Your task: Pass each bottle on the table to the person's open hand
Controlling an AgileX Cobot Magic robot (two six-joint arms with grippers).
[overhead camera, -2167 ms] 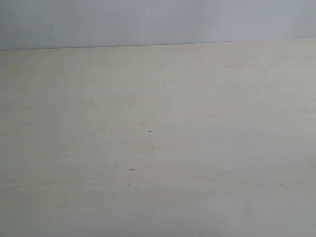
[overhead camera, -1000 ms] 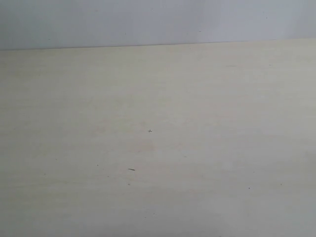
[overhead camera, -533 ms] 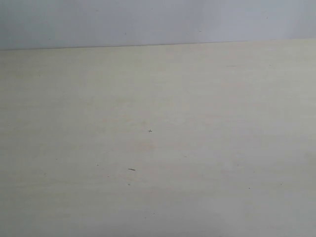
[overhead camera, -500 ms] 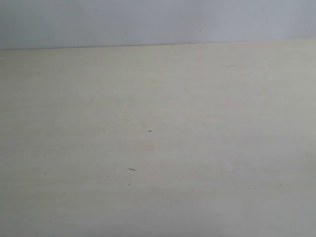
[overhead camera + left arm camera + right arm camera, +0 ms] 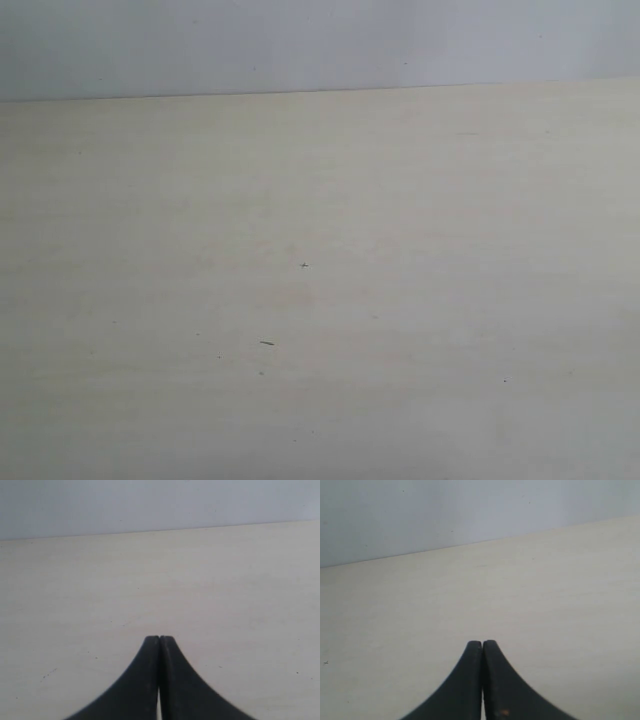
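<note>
- The table [image 5: 420, 220] is shown in the exterior view as a wide, pale cream surface. It is marked only by a tiny dark speck [image 5: 303, 265] and a short dark fleck [image 5: 266, 343], and a grey-white wall [image 5: 300, 40] is seen behind its far edge.
- None of the bottles is to be found in any of the three views, so where they are cannot be told. No open hand is seen either.
- The left gripper [image 5: 159, 639] is seen with its dark fingers pressed flat together. Nothing is held between them, and bare tabletop lies ahead.
- The right gripper [image 5: 482, 643] is presented the same way, closed tip to tip with nothing gripped.
- From this it is judged that either the handing-over is finished or nothing has been set out. Which of the two cannot be decided.
- Risk: if a reach were begun with the jaws closed like this, a bottle would be knocked over rather than grasped. The fingers would have to be spread first.
- Risk: with no palm in sight, any release would be made onto nothing and a bottle would be dropped.
- Containers: none are on show, so no contents can be reported.
</note>
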